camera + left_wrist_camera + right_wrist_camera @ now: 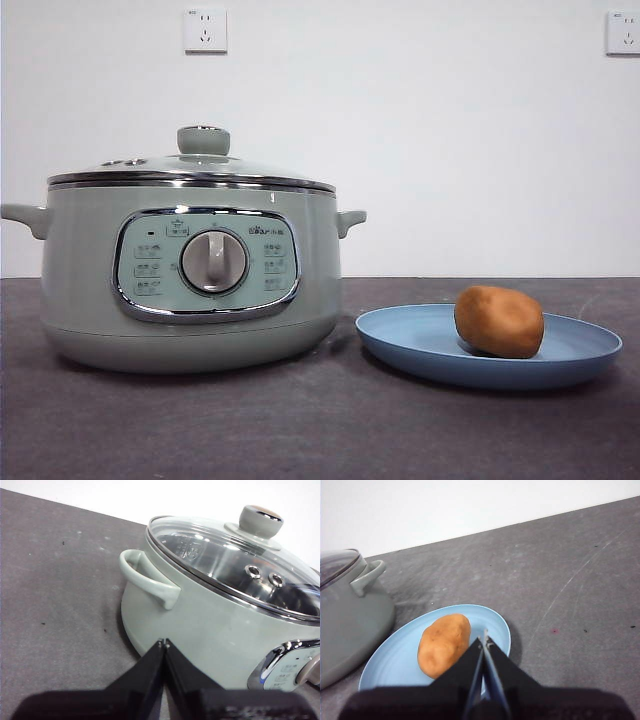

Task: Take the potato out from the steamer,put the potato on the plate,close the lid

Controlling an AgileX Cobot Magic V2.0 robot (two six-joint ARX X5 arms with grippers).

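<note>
With the lid (200, 165) seated on the steamer (190, 290), the potato (499, 321) lies on the plate (400, 335)
Both pincers, left (163, 642) and right (483, 640), hang clenched and empty above the grey tabletop (300, 430); two wall sockets (205, 30) behind

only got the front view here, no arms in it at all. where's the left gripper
Observer: The left gripper is beside the steamer, below a side handle, jaws shut, empty.
Operator: and the right one
Observer: The right gripper hangs on the near side of the plate, near the potato, jaws shut, holding nothing.
Operator: anything left inside the pot
Observer: Through the glass lid the left wrist view shows only bare metal inside, though part is hidden.
</note>
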